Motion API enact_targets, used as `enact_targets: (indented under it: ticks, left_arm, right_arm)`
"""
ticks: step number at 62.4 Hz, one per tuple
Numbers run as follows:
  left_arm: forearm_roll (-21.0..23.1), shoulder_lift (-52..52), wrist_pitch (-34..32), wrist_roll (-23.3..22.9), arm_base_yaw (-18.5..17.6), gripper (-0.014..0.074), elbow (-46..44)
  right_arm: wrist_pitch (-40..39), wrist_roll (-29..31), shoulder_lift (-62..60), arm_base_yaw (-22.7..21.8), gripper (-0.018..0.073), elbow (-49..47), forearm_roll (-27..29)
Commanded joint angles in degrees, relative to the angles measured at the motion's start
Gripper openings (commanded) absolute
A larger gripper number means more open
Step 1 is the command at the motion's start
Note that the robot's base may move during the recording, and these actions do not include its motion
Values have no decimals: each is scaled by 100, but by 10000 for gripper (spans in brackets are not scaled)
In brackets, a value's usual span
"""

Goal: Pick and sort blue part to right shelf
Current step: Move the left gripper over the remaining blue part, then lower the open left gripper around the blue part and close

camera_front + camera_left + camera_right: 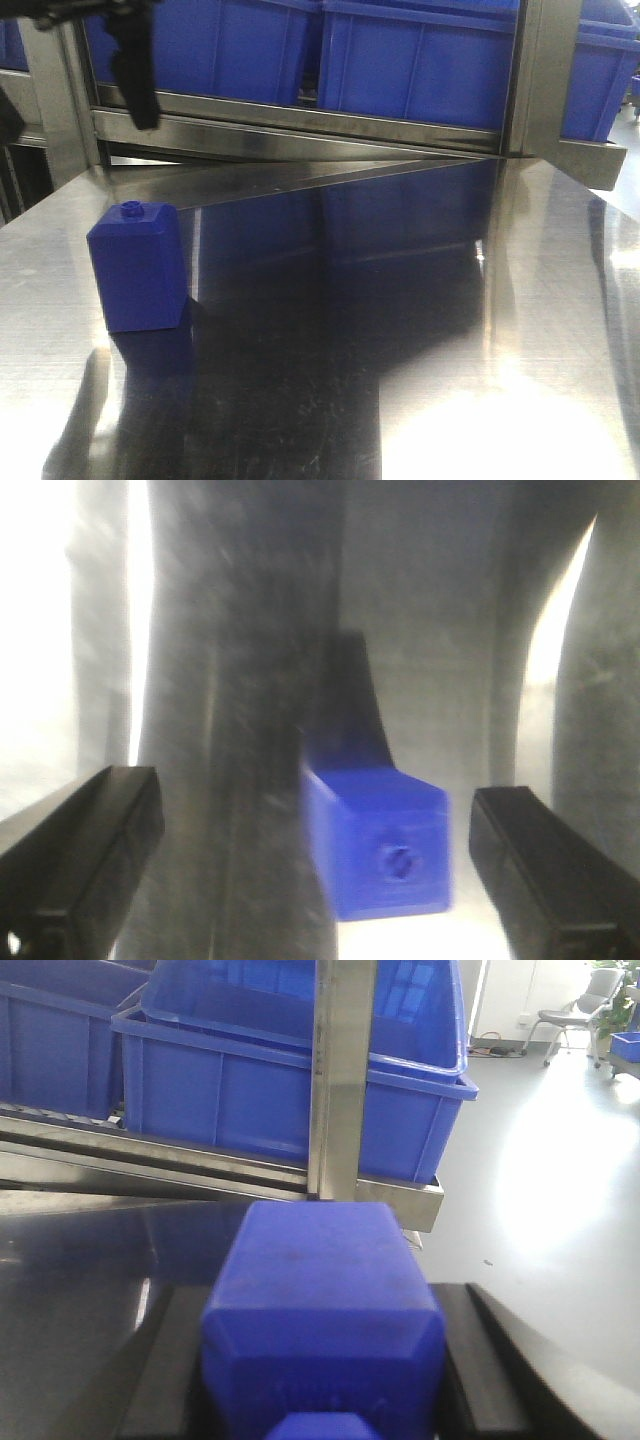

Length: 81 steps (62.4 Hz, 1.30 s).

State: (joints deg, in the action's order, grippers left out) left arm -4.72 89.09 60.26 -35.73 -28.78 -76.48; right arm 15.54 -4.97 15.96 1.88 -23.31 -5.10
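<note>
The blue part [325, 1300], a dark-blue boxy block with a squarish cap toward the camera, sits between the black fingers [478, 1360] of my right gripper [322, 1360], which is shut on it. It hangs over the steel table, facing the right shelf [340, 1080] and its large blue bins [290, 1090]. A different blue block with a small round stud [138, 265] stands upright at the table's left. My left gripper [315, 820] hovers open above that block [385, 850], apart from it. In the front view the left gripper [135, 70] shows at the top left.
The steel table [400, 300] runs up to the shelf's lower rail [300, 115], with blue bins [420, 60] behind it. A steel post [545, 70] stands at the back right. Beyond the table's right edge lie open floor and a chair [590, 1000].
</note>
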Motion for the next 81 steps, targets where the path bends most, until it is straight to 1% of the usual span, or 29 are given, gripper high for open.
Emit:
enact_targets:
  ticks: [1, 9, 14, 21, 30, 48, 55, 63, 74, 81]
  left_arm:
    - [132, 125, 399, -82, -32, 690, -587]
    - [358, 525, 1000, -105, -32, 690, -981]
    - [403, 732, 1265, -128, -32, 690, -1096]
    - [407, 883, 1265, -422, -112, 690, -1122]
    - [418, 920, 1263, -422, -269, 690, -1122]
    - [406, 960, 1263, -398, -270, 690, -916]
    - [472, 1018, 1252, -398, -319, 690, -819]
    - [394, 1018, 1139, -398, -432, 690, -659]
    - [434, 1029, 754, -398, -442, 690, -508]
    - [434, 1108, 809, -398, -442, 690, -508]
  right_arm:
    - [-493, 41, 46, -25, 385, -167, -74]
    - [-493, 41, 46, -25, 385, -167, -74]
    - [-493, 41, 46, -25, 385, -167, -74]
    - [-493, 41, 46, -25, 385, -167, -74]
    - [-493, 41, 46, -25, 385, -167, -74]
    - [-493, 41, 46, -25, 385, -167, -74]
    - [-493, 41, 46, -25, 385, -167, -74]
    - [-493, 41, 46, -25, 385, -167, -74]
    - [-493, 41, 46, -25, 385, -167, -74]
    - [-493, 41, 46, -25, 385, -167, -74]
